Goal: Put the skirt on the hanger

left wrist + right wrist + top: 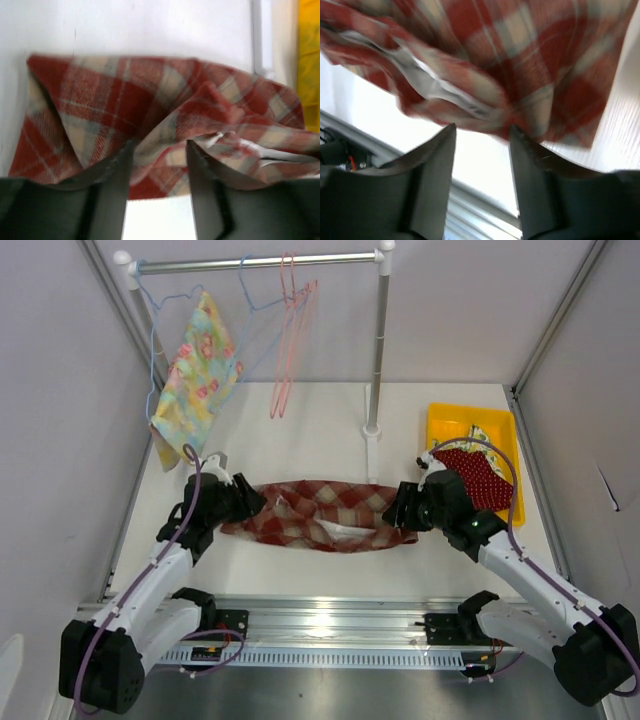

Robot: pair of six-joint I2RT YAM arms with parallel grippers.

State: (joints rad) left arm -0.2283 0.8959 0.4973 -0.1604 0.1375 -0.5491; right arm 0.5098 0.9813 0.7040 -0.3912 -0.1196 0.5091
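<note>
The red, cream and grey plaid skirt [320, 512] lies crumpled flat on the white table between my two grippers. Empty pink hangers [290, 340] and a blue hanger [255, 300] hang on the rail at the back. My left gripper [245, 502] is at the skirt's left end; in the left wrist view it [160, 145] is open, with the skirt's near edge [125, 100] lying between the fingertips. My right gripper [395, 508] is at the skirt's right end; in the right wrist view it [482, 127] is open, its tips just short of the skirt [520, 60].
A floral garment [197, 365] hangs on a blue hanger at the rail's left. The rack's post [377, 350] stands behind the skirt. A yellow tray [440, 420] at the right holds a red polka-dot garment [480, 475]. A metal rail [320, 625] runs along the near edge.
</note>
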